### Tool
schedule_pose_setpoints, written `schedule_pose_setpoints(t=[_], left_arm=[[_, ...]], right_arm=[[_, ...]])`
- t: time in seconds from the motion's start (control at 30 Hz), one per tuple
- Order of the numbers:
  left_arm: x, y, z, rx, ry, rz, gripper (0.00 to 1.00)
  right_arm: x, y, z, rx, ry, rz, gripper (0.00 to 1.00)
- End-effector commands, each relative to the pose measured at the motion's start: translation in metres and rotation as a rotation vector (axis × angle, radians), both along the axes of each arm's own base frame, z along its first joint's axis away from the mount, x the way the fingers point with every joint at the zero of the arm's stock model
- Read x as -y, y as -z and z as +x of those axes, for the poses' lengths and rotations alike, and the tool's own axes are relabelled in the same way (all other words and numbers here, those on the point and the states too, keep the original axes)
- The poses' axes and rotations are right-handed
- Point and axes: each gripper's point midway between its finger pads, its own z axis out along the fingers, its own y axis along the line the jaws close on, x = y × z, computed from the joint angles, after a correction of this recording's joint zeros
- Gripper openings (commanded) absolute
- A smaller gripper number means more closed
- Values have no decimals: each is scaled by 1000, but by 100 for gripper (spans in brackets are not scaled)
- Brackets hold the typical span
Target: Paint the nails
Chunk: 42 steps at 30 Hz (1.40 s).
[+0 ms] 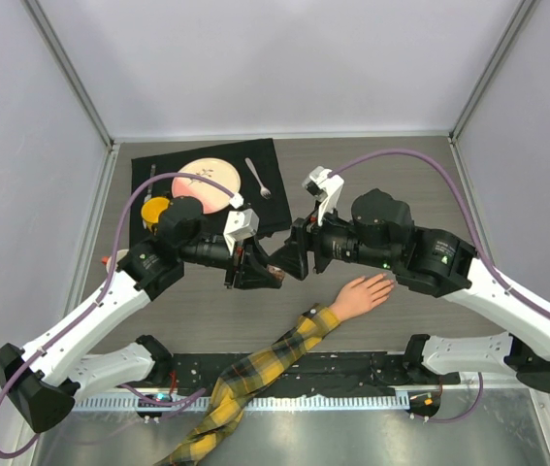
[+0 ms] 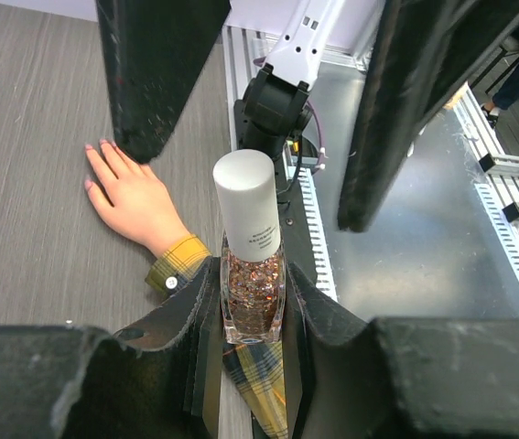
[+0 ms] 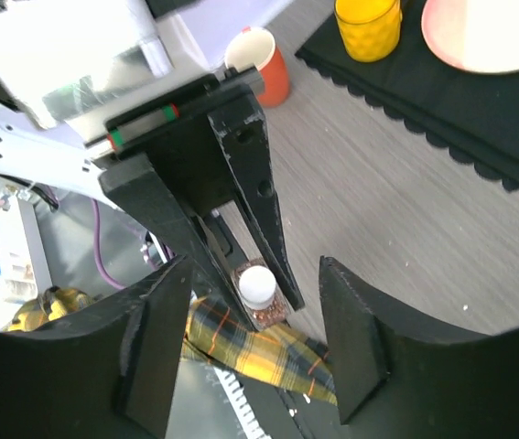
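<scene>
A small glitter nail-polish bottle [image 2: 252, 293] with a white cap [image 2: 246, 201] is held above the table, and my left gripper [image 2: 252, 274] is shut on its glass body. My right gripper [image 3: 254, 263] is open and faces the cap [image 3: 258, 285], one finger [image 2: 158, 73] to each side and not touching it. The two grippers meet at mid-table [image 1: 279, 267]. The pale mannequin hand [image 1: 362, 294] lies flat to their right on its plaid sleeve [image 1: 275, 357]. Its nails [image 2: 88, 147] look pinkish.
A black mat [image 1: 148, 170] at the back left carries a pink plate [image 1: 207, 184], a fork [image 1: 258, 178] and a yellow cup [image 1: 155, 210]. An orange cup [image 3: 264, 64] stands by the mat's left side. A metal rail [image 1: 284, 398] runs along the near edge.
</scene>
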Motion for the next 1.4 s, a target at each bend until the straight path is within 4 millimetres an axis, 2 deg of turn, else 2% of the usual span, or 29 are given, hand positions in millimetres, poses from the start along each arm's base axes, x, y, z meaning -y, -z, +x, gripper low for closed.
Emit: schedule_pose_setpoints(t=[0.0, 0.17, 0.6, 0.7, 0.87, 0.97, 1.1, 1.37], left_arm=[[0, -22, 1, 68, -5, -43, 0], [0, -21, 2, 69, -8, -43, 0], [0, -22, 1, 64, -4, -45, 0], [0, -22, 1, 62, -3, -45, 0], [0, -21, -1, 56, 4, -44, 0], [0, -22, -4, 54, 22, -50, 0], [-1, -25, -12, 38, 70, -63, 0], [0, -26, -12, 31, 74, -66, 0]], right_arm=[[6, -12, -3, 19, 1, 3, 61], [1, -5, -7, -3, -32, -13, 48], [-7, -1, -3, 5, -38, -28, 39], [-9, 3, -4, 2, -52, -36, 33], [-3, 0, -6, 18, -57, -33, 9], [2, -3, -6, 39, -49, -30, 1], [8, 0, -6, 66, -49, -41, 1], [6, 3, -5, 71, -52, -43, 1]])
